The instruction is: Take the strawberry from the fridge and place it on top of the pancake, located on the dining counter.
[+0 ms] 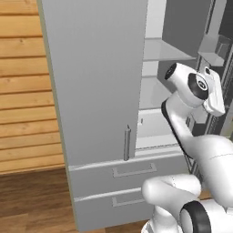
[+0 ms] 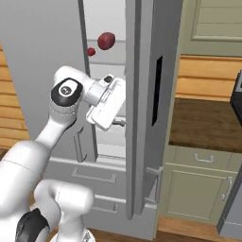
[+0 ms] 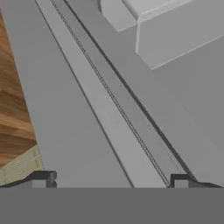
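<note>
Fridge [image 1: 98,82], left door shut, right door swung open. End effector [image 3: 112,181] raised at the open gap beside the pale shelves [image 1: 164,50], fingertips [image 3: 43,178] spread wide apart, nothing between them, facing the inner face of the open door [image 3: 144,113]. Strawberry [image 2: 107,40] up on an upper shelf, above the end effector and deeper inside, well apart from it. Lower drawers [image 1: 132,170] closed beneath.

So the fridge [image 2: 142,94] shelf [image 2: 108,53] has the strawberry [image 2: 106,40] on it, larger red thing [image 2: 91,51] just beside.
</note>
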You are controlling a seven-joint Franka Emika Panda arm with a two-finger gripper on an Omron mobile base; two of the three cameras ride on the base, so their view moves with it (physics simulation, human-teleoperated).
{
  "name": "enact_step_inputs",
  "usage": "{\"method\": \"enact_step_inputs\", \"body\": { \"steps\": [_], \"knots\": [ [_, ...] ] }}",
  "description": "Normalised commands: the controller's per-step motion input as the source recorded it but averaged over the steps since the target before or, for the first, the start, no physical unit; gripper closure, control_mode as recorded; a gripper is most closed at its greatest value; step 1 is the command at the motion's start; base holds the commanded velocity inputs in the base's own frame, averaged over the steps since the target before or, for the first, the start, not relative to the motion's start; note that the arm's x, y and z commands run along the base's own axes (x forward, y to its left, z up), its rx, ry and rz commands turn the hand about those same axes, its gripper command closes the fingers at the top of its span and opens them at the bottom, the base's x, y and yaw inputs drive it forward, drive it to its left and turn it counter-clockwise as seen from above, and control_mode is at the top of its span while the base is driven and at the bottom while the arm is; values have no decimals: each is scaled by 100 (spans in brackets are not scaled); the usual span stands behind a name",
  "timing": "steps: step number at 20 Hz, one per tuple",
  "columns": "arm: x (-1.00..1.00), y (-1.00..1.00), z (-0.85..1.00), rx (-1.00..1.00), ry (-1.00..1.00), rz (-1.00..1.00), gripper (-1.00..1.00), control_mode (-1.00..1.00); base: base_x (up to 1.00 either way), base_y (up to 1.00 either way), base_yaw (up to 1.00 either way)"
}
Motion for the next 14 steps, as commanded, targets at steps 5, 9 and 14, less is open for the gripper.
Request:
{"method": "enact_step_inputs", "body": {
  "steps": [5, 9, 14],
  "knots": [
    [-10, -100, 3, 0, 4, -14, -100, -100, 0, 0, 0],
    [0, -88, 2, 0, 3, -11, -100, -100, 0, 0, 0],
    [-4, -21, 0, 0, 2, -2, -100, -100, 0, 0, 0]
  ]
}}
